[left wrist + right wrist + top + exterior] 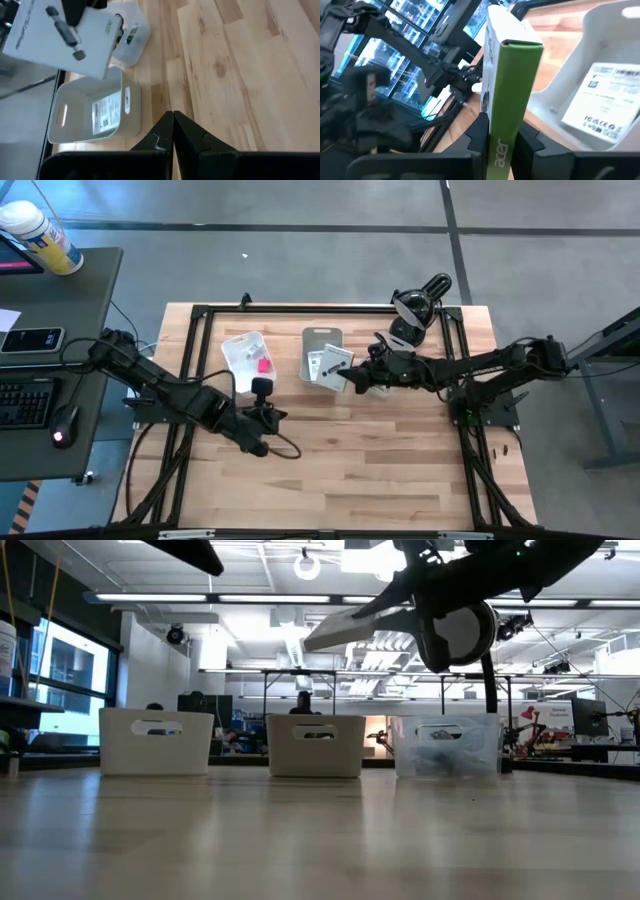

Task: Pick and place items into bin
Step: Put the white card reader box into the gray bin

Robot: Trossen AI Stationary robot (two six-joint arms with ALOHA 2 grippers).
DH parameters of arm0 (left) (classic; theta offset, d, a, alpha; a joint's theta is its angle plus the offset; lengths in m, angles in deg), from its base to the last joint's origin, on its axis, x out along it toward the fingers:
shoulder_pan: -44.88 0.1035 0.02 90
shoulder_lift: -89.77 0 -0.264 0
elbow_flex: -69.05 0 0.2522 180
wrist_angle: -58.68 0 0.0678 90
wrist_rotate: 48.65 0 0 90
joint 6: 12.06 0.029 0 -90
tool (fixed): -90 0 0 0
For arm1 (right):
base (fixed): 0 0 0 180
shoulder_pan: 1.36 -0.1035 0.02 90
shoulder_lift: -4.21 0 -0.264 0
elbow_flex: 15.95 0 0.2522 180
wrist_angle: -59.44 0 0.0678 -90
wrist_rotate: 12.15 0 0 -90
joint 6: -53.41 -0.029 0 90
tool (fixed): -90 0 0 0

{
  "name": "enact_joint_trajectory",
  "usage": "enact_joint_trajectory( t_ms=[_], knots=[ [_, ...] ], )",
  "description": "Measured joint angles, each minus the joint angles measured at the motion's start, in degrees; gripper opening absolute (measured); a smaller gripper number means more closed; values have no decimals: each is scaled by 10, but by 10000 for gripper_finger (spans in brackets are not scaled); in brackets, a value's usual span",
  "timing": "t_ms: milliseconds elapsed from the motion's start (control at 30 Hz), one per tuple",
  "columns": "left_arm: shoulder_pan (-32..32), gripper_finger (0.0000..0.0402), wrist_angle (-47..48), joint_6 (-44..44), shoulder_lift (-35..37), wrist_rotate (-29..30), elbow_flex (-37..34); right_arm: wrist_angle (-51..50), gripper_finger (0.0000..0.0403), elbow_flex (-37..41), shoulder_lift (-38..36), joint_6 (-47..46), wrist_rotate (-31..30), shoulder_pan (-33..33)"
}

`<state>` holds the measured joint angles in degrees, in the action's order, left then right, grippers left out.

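My right gripper [356, 376] is shut on a flat white box [330, 367] printed in black, with a green spine [516, 95]. It hangs over the grey-white bin [322, 345]. That bin [90, 115] has a white printed card [106, 114] inside it. A white bin [247, 352] to its left holds a pink block [264, 365]. My left gripper [173, 121] is shut and touches nothing. It hovers over the bare wood [262, 392], nearer than both bins. The low view shows the box [360, 628] as a tilted slab high above the table. My right gripper pinches the flat box between its two fingers [479, 131], one on each broad face, at the end of the green spine [501, 145]. The fingers come roughly level from the table's right. The box is lifted clear over the grey-white bin, tilted.
The low view shows three bins in a row along the far side: two white ones [157, 742], [315, 745] and a clear one [447, 747]. A black device [418, 305] stands at the far right corner. Bare wood [380, 470] stretches toward the near edge. A desk with a keyboard [25, 400] lies left of the table.
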<state>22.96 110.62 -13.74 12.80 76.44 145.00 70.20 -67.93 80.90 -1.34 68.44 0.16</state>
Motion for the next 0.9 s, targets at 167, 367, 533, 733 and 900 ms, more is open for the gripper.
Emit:
enact_joint_trajectory(
  t_ms=[167,367,533,733,900],
  knots=[
    [-33,0,6,-32,0,39,0,0,55,0,0,2,14,20],
    [-67,0,29,-78,0,80,0,1,45,0,0,10,14,33],
    [-91,0,44,-109,0,109,0,1,46,0,0,10,14,43],
    [-113,0,81,-160,0,154,0,1,54,0,1,8,2,46],
    [-111,0,103,-182,0,160,0,0,42,0,1,8,-13,46]
  ],
)
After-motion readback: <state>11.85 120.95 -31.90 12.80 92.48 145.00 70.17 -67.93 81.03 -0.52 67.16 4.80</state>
